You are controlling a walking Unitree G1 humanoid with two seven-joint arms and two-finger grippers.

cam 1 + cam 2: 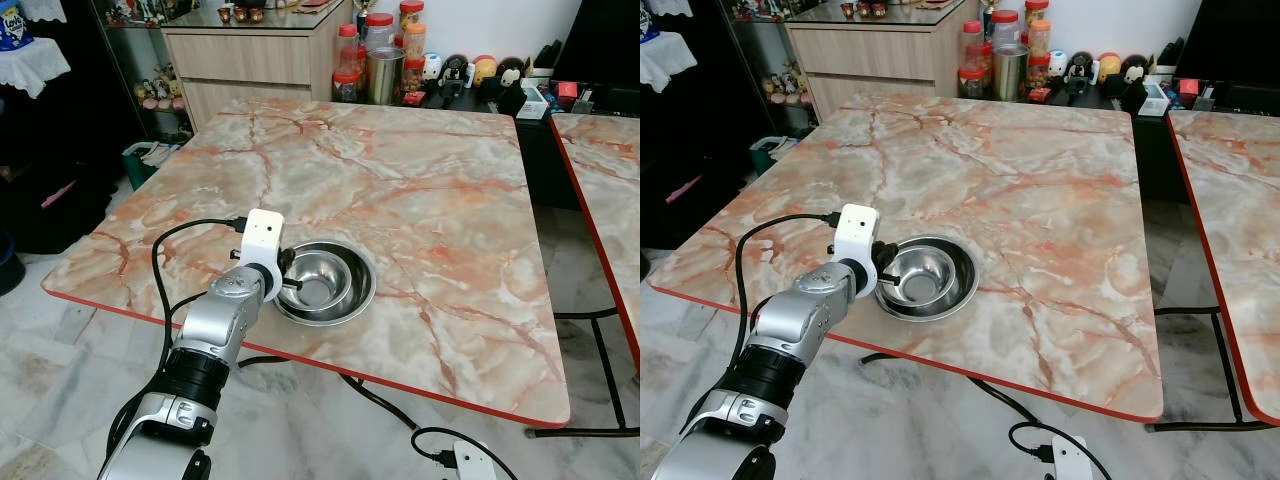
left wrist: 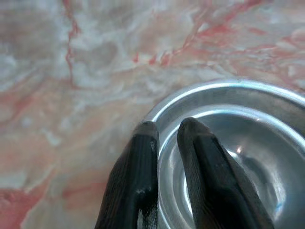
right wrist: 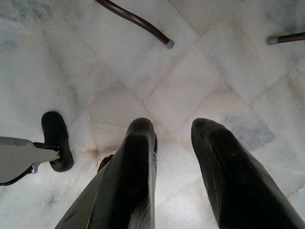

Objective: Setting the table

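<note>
left wrist view: left gripper [image 2: 167, 131] fingers open above steel bowl [image 2: 248, 138] rim.

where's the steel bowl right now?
The round stainless-steel bowl sits on the marble-patterned table near its front edge, on the robot's left side. The left gripper is open above its left rim.

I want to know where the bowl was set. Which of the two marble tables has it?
The large table directly ahead, not the one at the right edge. The steel bowl sits near its front edge, left gripper open above the rim.
</note>
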